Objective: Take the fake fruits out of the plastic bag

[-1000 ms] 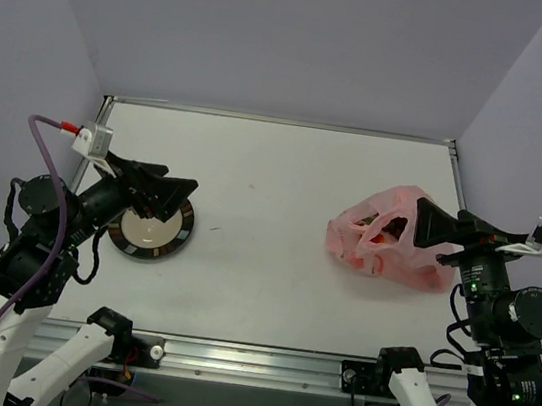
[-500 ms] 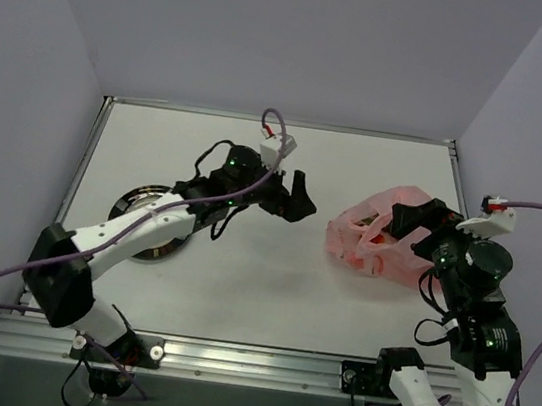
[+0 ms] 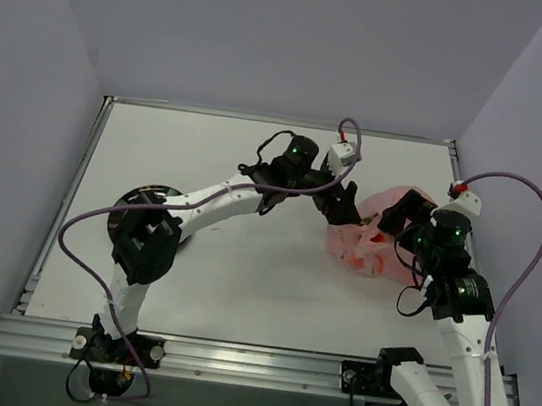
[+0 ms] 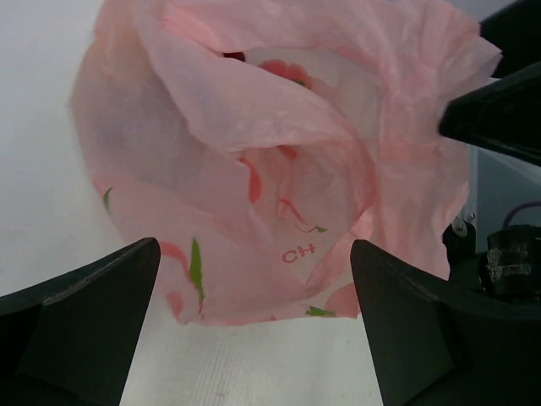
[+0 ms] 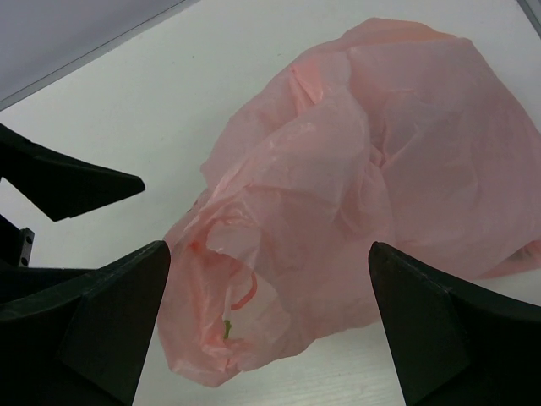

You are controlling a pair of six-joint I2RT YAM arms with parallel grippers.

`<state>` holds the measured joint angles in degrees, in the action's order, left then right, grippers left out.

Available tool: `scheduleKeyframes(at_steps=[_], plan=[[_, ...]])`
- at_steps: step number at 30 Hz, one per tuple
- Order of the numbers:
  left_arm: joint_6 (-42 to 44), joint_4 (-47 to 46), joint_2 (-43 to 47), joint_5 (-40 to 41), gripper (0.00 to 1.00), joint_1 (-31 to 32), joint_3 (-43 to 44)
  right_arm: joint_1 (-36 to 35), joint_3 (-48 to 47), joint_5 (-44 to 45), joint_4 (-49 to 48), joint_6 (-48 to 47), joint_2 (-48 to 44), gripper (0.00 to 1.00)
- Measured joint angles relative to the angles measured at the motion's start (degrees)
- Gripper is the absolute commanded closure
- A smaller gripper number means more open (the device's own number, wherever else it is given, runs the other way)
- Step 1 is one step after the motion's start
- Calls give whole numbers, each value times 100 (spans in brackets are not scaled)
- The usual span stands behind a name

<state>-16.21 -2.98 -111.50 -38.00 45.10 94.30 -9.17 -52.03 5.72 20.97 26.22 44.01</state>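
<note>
Plastic bag, beside left gripper (jaws wide)

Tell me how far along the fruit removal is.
Nothing done: no fruit lies outside the plastic bag. In hand: left gripper and right gripper hover open at the bag, gripping nothing. Left: open the bag and take out every fruit.
</note>
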Motion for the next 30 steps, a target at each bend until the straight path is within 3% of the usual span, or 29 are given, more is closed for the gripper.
scheduleKeyframes(at_steps=[2, 4, 5, 7, 8, 10, 11, 15, 16, 18, 19, 23, 27, 30], plan=[[138, 68, -313, -280, 6, 61, 352, -22, 52, 63, -114, 22, 131, 1], [262, 166, -651, -518, 6, 138, 660, -31, 173, 168, -232, 44, 205, 12], [297, 273, -833, -625, 6, 175, 831, -33, 245, 210, -275, 61, 221, 30], [363, 407, -1244, -822, 6, 254, 1132, -31, 413, 343, -352, 116, 208, 51], [365, 463, -1392, -879, 6, 278, 1239, -31, 509, 431, -372, 179, 175, 73], [372, 588, -1777, -990, 6, 345, 1499, -28, 758, 597, -411, 282, -2, 86], [374, 671, -1939, -1012, 6, 376, 1631, -28, 885, 691, -396, 350, -133, 97], [376, 892, -2498, -988, 6, 518, 2173, -20, 1196, 1034, -317, 586, -643, 100], [372, 933, -2618, -944, 13, 555, 2332, -20, 1235, 1099, -308, 656, -723, 100], [278, 916, -2800, -651, 58, 636, 2586, -17, 1263, 1231, -293, 754, -855, 100], [203, 841, -2828, -474, 95, 658, 2608, -13, 1263, 1285, -297, 796, -881, 100], [-238, 164, -2723, 98, 98, 691, 2347, 9, 1263, 1410, -299, 855, -876, 100], [-662, -461, -1840, 647, 98, 503, 1075, 26, 1263, 1290, -616, 811, -708, 100], [-824, -551, -1226, 898, 98, 332, 782, 66, 1239, 1113, -999, 780, -461, 100]])
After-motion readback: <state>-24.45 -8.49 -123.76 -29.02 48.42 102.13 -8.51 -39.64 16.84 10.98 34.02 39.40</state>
